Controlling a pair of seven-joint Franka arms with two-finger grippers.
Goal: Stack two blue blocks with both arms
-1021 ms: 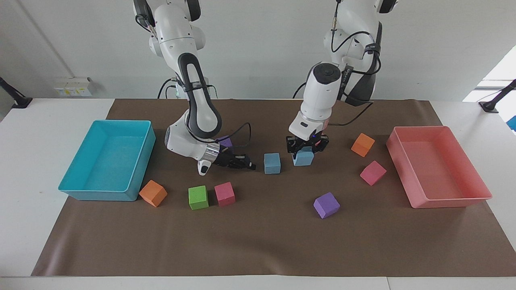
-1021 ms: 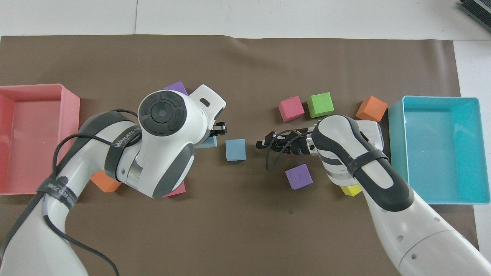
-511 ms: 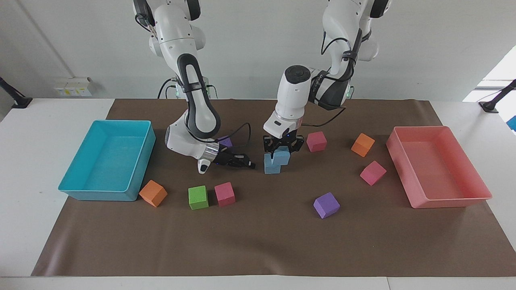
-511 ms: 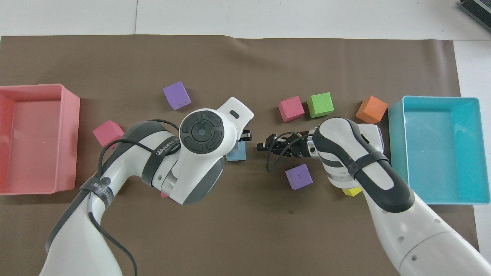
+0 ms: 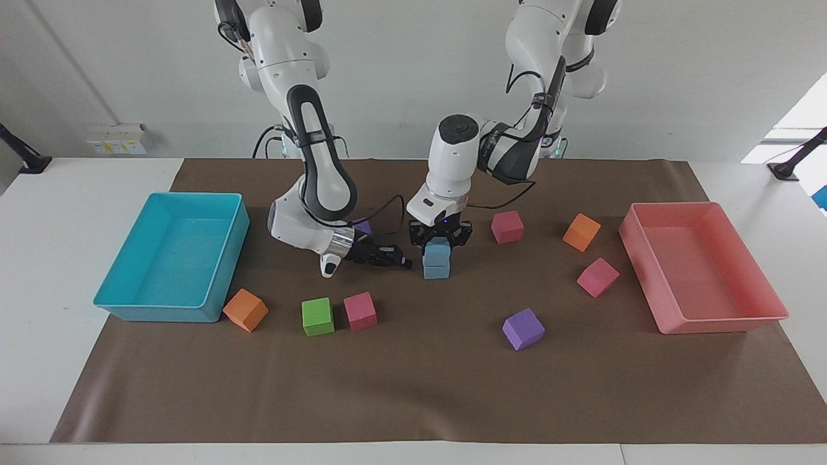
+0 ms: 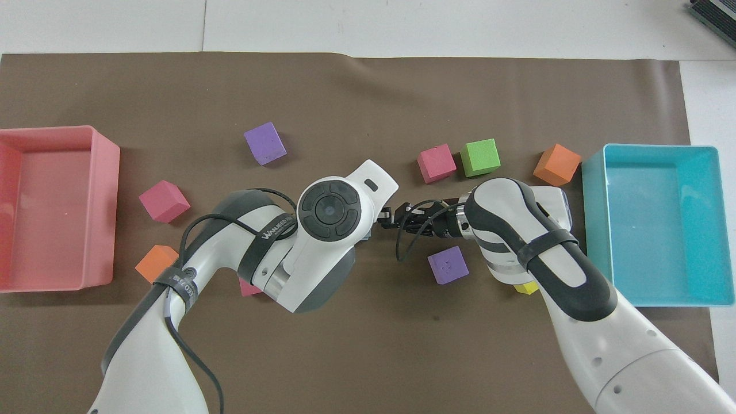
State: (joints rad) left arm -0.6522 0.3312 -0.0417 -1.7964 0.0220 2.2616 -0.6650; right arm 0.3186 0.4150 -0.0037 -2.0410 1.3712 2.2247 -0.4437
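Sky-blue matte blocks (image 5: 437,259) sit stacked, edges aligned.

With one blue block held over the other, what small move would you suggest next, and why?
Probably ease the left gripper straight down, then open its jaws. Its blue block sits squarely over the lower blue block, seemingly touching or nearly so. The right gripper rests shut beside the stack.
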